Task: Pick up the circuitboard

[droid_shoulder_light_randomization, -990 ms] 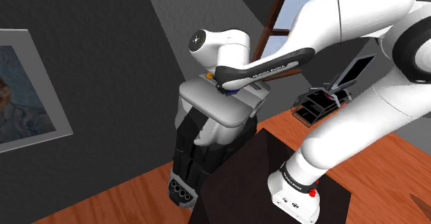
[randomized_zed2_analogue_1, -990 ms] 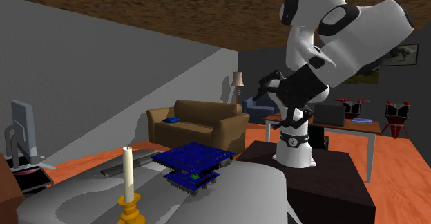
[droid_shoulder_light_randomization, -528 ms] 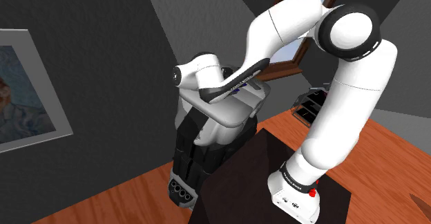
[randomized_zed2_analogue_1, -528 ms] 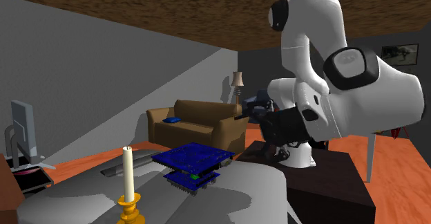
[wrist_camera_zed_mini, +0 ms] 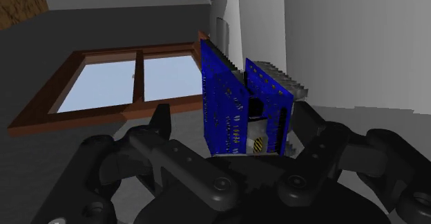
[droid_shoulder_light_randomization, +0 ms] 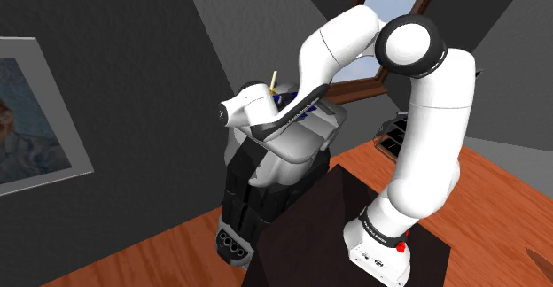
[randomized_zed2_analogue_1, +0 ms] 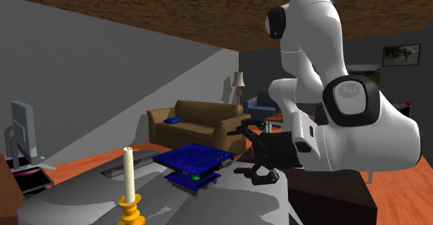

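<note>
Circuitboard [randomized_zed2_analogue_1: 193,158]: blue, stacked in two tiers, lying on the grey table [randomized_zed2_analogue_1: 76,192] near a candle [randomized_zed2_analogue_1: 128,169]
Gripper [randomized_zed2_analogue_1: 254,151]: we see it just beside the board, fingers [wrist_camera_zed_mini: 160,124] spread wide, holding nothing
Wrist view: board straight ahead, framed by both fingers, untouched
Progress: we judge the approach nearly done; closing in, clamping and lifting all remain

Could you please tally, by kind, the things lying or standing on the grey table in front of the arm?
Blue circuit board: 1
Candle in a gold holder: 1
Flat dark grey slab: 1
Total: 3
</note>
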Motion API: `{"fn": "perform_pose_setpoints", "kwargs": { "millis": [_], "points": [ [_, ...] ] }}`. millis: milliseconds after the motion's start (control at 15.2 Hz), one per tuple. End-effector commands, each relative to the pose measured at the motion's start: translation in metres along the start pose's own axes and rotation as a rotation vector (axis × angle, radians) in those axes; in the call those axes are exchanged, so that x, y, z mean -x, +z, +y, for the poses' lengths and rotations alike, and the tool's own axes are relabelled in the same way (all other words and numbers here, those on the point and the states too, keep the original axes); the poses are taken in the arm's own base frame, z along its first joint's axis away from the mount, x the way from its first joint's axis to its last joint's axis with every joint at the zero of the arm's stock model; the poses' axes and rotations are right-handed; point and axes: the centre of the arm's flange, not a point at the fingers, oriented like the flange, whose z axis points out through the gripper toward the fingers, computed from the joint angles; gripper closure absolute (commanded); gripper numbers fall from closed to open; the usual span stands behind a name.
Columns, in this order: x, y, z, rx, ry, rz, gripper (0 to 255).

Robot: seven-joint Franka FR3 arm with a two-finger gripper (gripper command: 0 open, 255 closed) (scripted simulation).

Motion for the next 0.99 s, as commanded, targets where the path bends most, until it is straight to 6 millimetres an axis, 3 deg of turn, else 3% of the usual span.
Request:
{"fn": "perform_pose_setpoints", "kwargs": {
  "millis": [0,132,198,792,924],
  "points": [
    [0.000,0.003,-0.015,0.001,0.000,0.000,0],
    [0.000,0.003,-0.015,0.001,0.000,0.000,0],
    [-0.001,0.003,-0.015,0.001,0.000,0.000,255],
    [0.000,0.003,-0.015,0.001,0.000,0.000,255],
    [0.000,0.000,-0.004,0.001,0.000,0.000,255]
  ]
}}
